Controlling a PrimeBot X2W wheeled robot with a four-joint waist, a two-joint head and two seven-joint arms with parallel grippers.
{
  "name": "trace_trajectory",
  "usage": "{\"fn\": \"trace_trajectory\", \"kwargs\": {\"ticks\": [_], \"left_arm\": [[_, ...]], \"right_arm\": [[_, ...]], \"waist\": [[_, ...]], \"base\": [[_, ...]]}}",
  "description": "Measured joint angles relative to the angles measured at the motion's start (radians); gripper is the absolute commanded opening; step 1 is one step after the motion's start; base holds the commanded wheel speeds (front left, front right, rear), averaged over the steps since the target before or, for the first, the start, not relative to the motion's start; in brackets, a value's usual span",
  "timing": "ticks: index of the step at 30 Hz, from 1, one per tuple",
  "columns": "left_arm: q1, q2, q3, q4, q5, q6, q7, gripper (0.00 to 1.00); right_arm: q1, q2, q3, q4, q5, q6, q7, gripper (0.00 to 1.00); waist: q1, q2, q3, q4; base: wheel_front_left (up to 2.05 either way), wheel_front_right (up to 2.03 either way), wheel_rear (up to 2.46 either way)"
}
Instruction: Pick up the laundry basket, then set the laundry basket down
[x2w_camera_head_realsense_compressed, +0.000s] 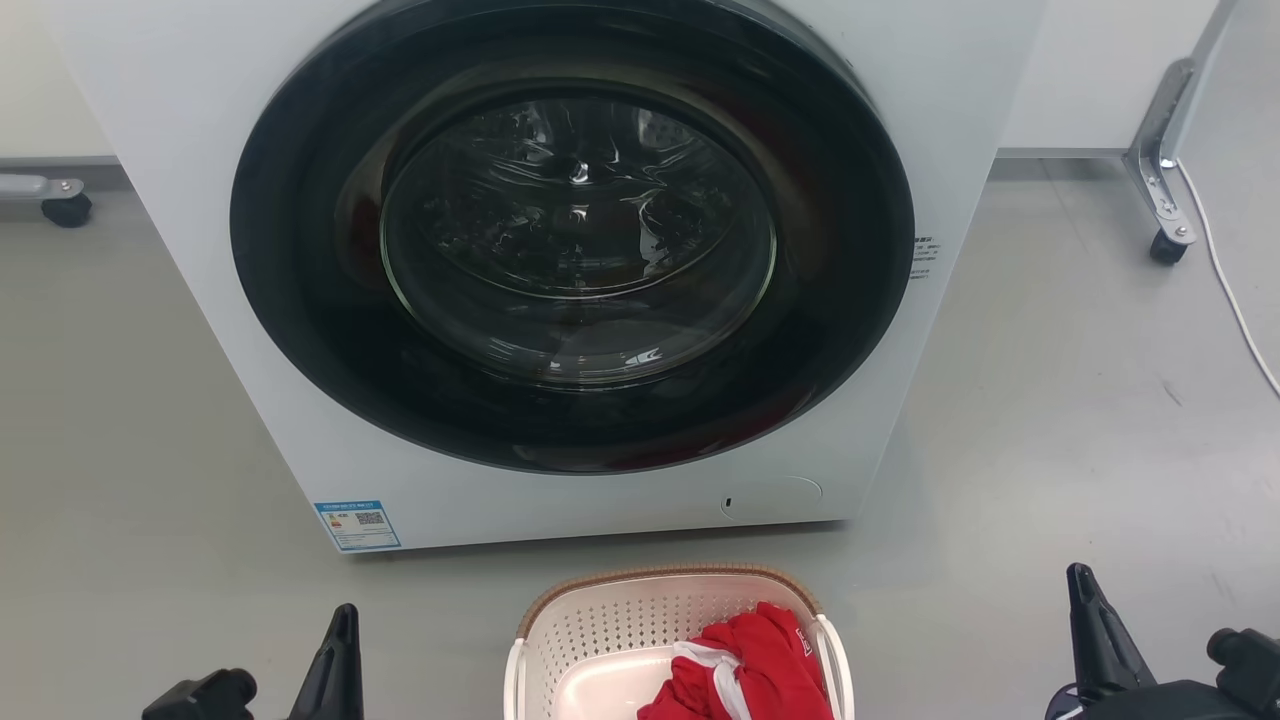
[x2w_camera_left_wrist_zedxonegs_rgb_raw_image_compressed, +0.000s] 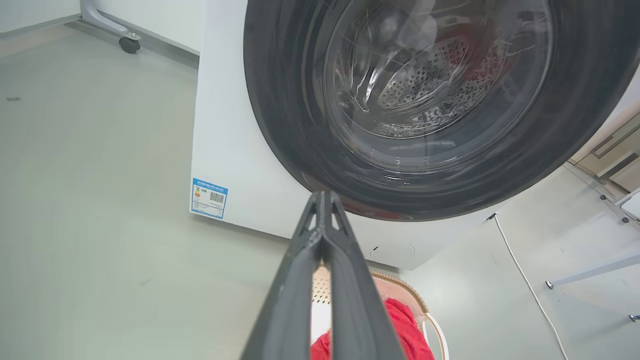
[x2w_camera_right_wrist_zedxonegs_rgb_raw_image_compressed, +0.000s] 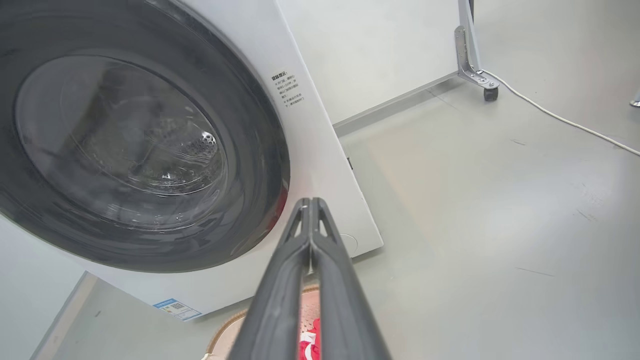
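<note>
The laundry basket (x2w_camera_head_realsense_compressed: 610, 620) sits on the grey floor just before the washing machine, cream with a brown rim and white loop handles, cut off by the bottom edge of the head view. Red clothing (x2w_camera_head_realsense_compressed: 750, 665) lies in its right half. My left gripper (x2w_camera_head_realsense_compressed: 343, 612) stands at the lower left, well left of the basket, and my right gripper (x2w_camera_head_realsense_compressed: 1078, 575) at the lower right, well right of it. Both are shut, tips pressed together, holding nothing (x2w_camera_left_wrist_zedxonegs_rgb_raw_image_compressed: 324, 196) (x2w_camera_right_wrist_zedxonegs_rgb_raw_image_compressed: 310, 201). Each wrist view catches the basket rim (x2w_camera_left_wrist_zedxonegs_rgb_raw_image_compressed: 400, 285) (x2w_camera_right_wrist_zedxonegs_rgb_raw_image_compressed: 225, 325) low behind the fingers.
A white front-loading washing machine (x2w_camera_head_realsense_compressed: 260, 300) with a closed dark round door (x2w_camera_head_realsense_compressed: 575, 230) stands directly behind the basket. A castor frame (x2w_camera_head_realsense_compressed: 1160, 190) and a white cable (x2w_camera_head_realsense_compressed: 1225, 280) lie at the right; another castor (x2w_camera_head_realsense_compressed: 65, 205) is at the far left.
</note>
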Motion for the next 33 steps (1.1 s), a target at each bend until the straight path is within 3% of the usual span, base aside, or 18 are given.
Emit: {"fn": "trace_trajectory", "kwargs": {"ticks": [33], "left_arm": [[-0.064,-0.033,0.104,0.066,-0.439,-0.079,0.097,0.0]], "right_arm": [[-0.068,0.064,-0.119,0.105,0.443,0.08,0.088,0.0]], "waist": [[0.0,0.0,0.0,-0.003]], "base": [[0.0,0.0,0.0]]}}
